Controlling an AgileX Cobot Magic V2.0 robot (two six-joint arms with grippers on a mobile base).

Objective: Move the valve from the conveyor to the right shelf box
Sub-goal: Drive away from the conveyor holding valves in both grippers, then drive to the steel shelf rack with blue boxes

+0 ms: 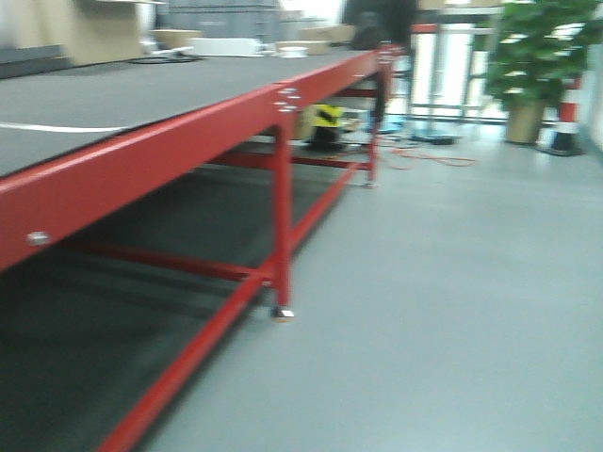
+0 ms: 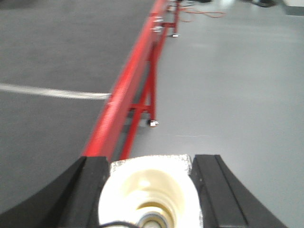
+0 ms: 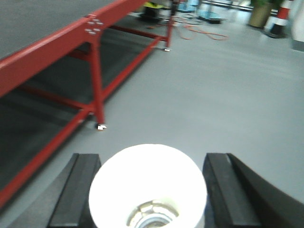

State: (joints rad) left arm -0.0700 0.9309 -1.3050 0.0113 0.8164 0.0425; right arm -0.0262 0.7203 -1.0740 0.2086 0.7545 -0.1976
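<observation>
Left gripper is clamped on the valve, white end cap facing the wrist camera. Right gripper likewise grips a second valve between its fingers. Conveyor with its red rail runs alongside on the left, grey floor on the right.

The left hand, seen from its wrist camera, reaches toward the far side and tilts slightly down. Its two black fingers rise from the near edge of the view, one on the left and one on the right, level with each other. They press against the sides of a valve whose cream cap faces the camera. The right hand, seen from its own wrist camera, has the same pose. Its black fingers touch either side of a second valve with a round white cap. Both views are slightly blurred.
</observation>
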